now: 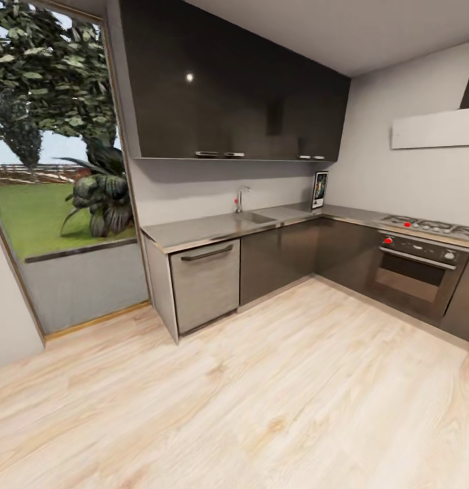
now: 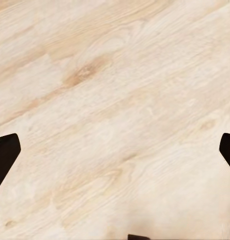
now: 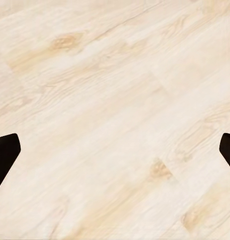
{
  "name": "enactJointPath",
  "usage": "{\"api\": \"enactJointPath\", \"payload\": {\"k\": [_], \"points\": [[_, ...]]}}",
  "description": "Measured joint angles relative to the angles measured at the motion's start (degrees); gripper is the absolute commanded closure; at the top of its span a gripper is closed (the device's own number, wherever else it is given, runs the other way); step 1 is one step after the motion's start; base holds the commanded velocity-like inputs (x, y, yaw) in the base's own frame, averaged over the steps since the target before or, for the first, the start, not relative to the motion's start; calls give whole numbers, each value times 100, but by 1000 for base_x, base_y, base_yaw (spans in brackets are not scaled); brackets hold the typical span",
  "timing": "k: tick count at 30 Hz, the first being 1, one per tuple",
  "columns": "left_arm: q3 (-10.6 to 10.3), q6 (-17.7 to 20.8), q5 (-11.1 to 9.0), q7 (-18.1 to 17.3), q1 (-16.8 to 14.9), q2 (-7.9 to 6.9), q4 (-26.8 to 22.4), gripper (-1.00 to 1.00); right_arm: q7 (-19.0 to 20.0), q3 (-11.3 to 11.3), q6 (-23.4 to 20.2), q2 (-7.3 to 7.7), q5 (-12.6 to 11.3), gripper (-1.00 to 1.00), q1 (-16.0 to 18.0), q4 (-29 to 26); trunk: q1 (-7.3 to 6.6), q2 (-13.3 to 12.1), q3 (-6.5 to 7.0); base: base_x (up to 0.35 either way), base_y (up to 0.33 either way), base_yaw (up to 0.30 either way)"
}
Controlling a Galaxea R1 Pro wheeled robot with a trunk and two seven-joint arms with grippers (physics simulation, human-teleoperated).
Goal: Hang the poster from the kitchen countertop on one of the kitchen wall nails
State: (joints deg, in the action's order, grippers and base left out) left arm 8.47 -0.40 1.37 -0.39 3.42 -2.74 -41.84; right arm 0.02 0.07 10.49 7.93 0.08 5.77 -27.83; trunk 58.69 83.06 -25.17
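From the head, the poster (image 1: 319, 190) stands at one o'clock on the tabletop (image 1: 214, 227) corner against the wall, far away, so approaching quickly could topple it; each wrist shows jaws wide apart over the floor (image 2: 115, 100).

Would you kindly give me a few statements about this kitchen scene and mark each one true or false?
1. The poster stands upright on the kitchen countertop in the corner. True.
2. The poster lies flat on the floor. False: it is on the countertop, and the plank floor is bare there.
3. The sink is set in the countertop, with a tap behind it. True.
4. The left hand holds the poster. False: its fingertips are wide apart, with floor between them.
5. The oven sits under the gas hob. True.
6. The upper cabinets are white. False: they are dark.
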Motion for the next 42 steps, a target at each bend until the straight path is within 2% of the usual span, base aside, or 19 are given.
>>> {"api": "enactJointPath", "payload": {"k": [11,26,42], "points": [[-1,0,-2,-1,0,0,24,-100,5,1,4,-3,-3,-100,0,2,0,0,-3,338,0,-137],[-2,-4,-2,6,0,0,26,-100,-2,-7,5,-3,-15,-100,0,1,0,0,-100,335,-60,-16],[-3,-4,-2,7,-2,0,28,-100,-2,-2,4,-2,-16,-100,-2,-1,0,0,-105,312,-174,-261]]}}
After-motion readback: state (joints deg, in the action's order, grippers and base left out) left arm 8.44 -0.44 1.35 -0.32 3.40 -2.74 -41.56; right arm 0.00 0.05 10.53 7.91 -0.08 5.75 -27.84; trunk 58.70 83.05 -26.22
